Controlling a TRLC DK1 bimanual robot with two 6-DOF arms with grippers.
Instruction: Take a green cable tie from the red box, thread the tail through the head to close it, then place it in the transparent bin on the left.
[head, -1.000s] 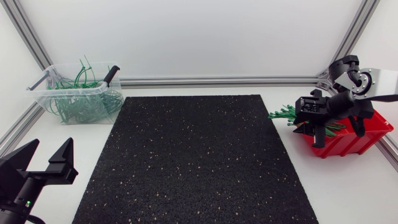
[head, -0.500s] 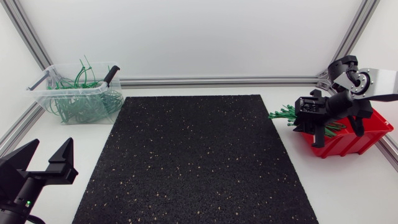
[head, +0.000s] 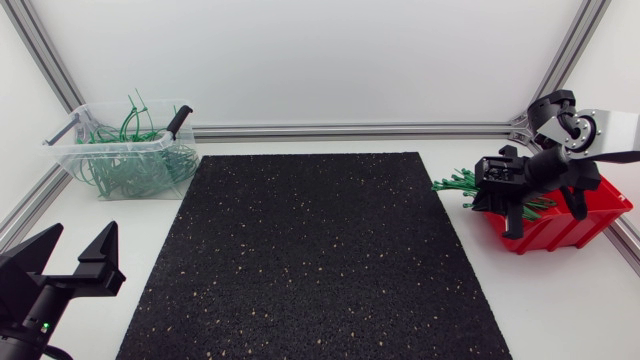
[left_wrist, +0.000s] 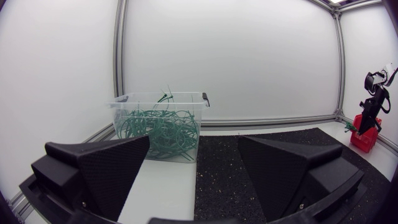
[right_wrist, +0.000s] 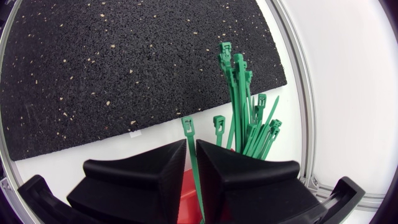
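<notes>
Seen from overhead, the right gripper (head: 490, 195) hangs over the mat-side end of the red box (head: 565, 225). Its own black body hides the fingertips, so the grip cannot be read from there. The right wrist view shows it. The two wedge fingers stand almost together, with one green cable tie (right_wrist: 189, 129) pinched in the slit between them. The tie's head pokes out ahead of the tips and its tail is lost under the fingers. Beside it, loose ties (right_wrist: 245, 106) fan out past the box's end towards the black mat (right_wrist: 124, 68) (the box shows here only as a red sliver beneath the fingers).

The left gripper (head: 85, 230) is cut off at the near left corner of the table, its fingers spread wide and holding nothing. Its wrist view looks across to the transparent bin (left_wrist: 155, 95), which holds a tangle of looped ties (left_wrist: 161, 127). The right arm (left_wrist: 373, 102) appears small and far off at the red box, with detail too fine to make out.
</notes>
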